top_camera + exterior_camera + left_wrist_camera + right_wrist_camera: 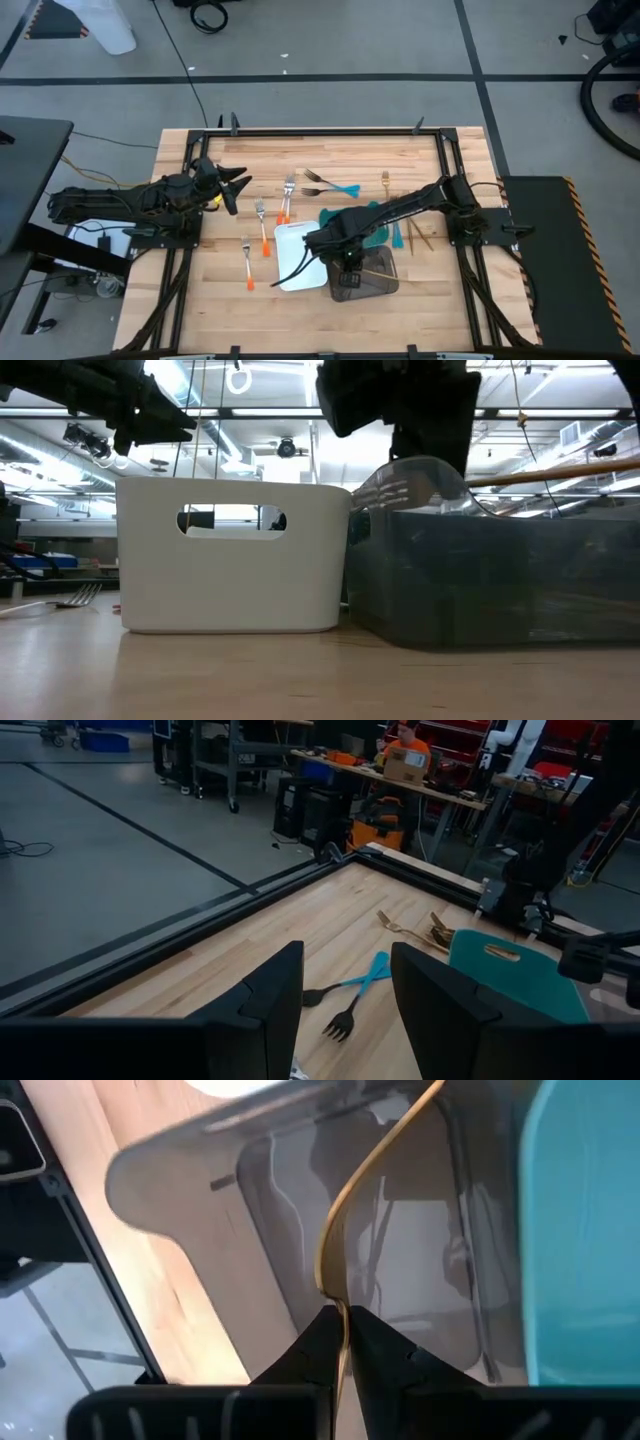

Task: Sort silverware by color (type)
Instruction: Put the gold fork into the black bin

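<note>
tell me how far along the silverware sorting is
Early. In hand: the right gripper is shut on a thin gold utensil over the smoky grey bin. Left: orange-handled forks, teal-handled forks and other gold pieces lie loose on the wooden table. The left gripper waits, open, at the left side.

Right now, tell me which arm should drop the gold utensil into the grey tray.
The right arm. Its gripper is already shut on the gold utensil directly above the grey tray, while the left gripper hovers open far across the table.
</note>
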